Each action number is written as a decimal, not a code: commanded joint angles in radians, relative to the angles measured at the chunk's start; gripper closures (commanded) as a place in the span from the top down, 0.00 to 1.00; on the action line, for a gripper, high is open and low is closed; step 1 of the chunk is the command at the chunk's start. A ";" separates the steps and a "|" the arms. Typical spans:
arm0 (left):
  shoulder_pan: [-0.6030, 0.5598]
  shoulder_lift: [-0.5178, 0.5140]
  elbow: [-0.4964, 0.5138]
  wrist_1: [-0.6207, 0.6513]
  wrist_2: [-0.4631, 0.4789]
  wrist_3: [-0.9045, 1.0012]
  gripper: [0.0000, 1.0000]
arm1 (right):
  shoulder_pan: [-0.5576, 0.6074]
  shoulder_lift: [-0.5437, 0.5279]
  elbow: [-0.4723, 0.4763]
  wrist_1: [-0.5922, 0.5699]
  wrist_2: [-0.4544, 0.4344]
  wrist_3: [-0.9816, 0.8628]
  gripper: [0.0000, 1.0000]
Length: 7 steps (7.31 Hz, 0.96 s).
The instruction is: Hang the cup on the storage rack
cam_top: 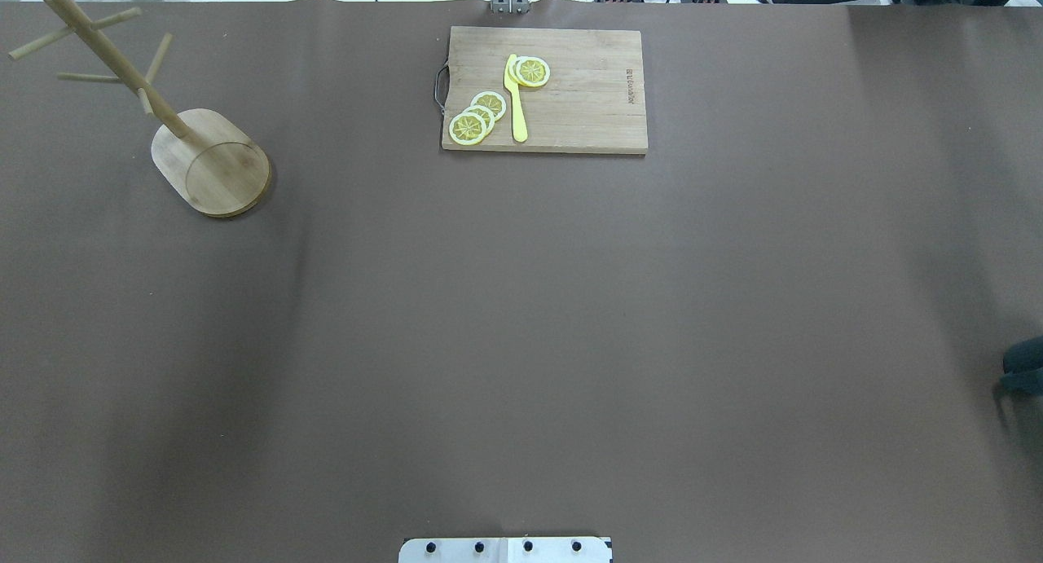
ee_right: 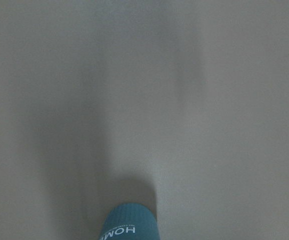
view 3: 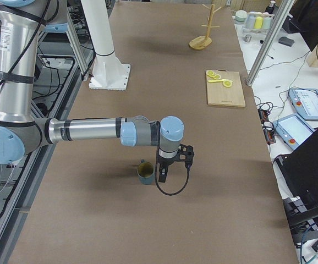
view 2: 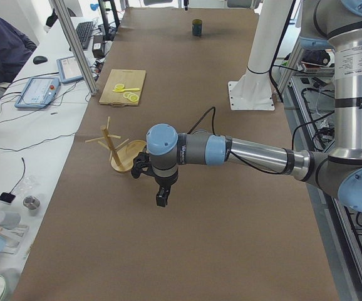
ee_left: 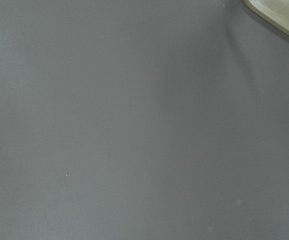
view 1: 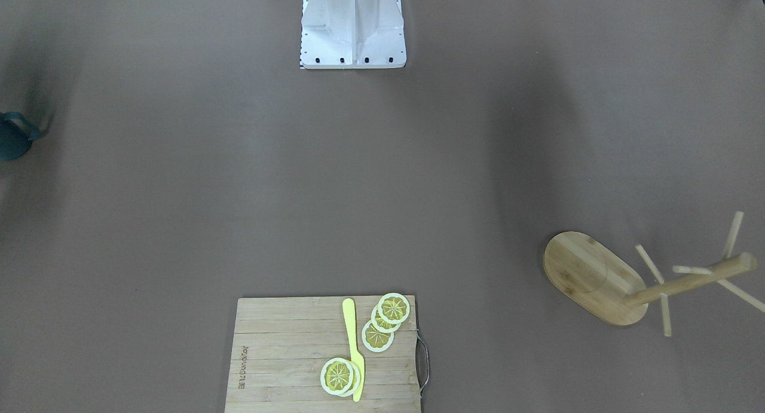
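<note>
The dark teal cup [view 3: 144,172] stands upright on the brown table at the robot's right end, cut by the frame edge in the front-facing [view 1: 12,139] and overhead [cam_top: 1025,366] views. Its lettered side [ee_right: 129,227] shows at the bottom of the right wrist view. My right gripper [view 3: 162,177] hangs just beside the cup, fingers pointing down; I cannot tell whether it is open or shut. The bamboo storage rack [cam_top: 210,164] stands upright at the far left, its pegs bare. My left gripper [view 2: 160,200] hovers near the rack's base [view 2: 119,160]; its state cannot be told.
A wooden cutting board [cam_top: 570,90] with lemon slices [cam_top: 477,116] and a yellow knife [cam_top: 516,98] lies at the table's far middle edge. The robot's white base [view 1: 352,36] stands at the near edge. A person [view 2: 2,44] sits at the side desk.
</note>
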 commanded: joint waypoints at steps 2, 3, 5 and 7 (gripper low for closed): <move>-0.001 0.010 -0.037 -0.001 0.002 -0.007 0.99 | 0.000 0.001 -0.003 0.000 -0.001 -0.001 1.00; -0.001 0.010 -0.055 -0.011 0.006 -0.007 0.99 | 0.000 0.001 -0.001 0.000 0.001 -0.001 1.00; -0.001 0.001 -0.052 -0.014 0.008 -0.008 0.99 | 0.000 0.003 -0.004 0.000 -0.002 0.000 1.00; -0.003 -0.019 -0.040 -0.021 0.009 -0.007 0.99 | 0.000 0.010 0.000 0.003 -0.002 -0.001 1.00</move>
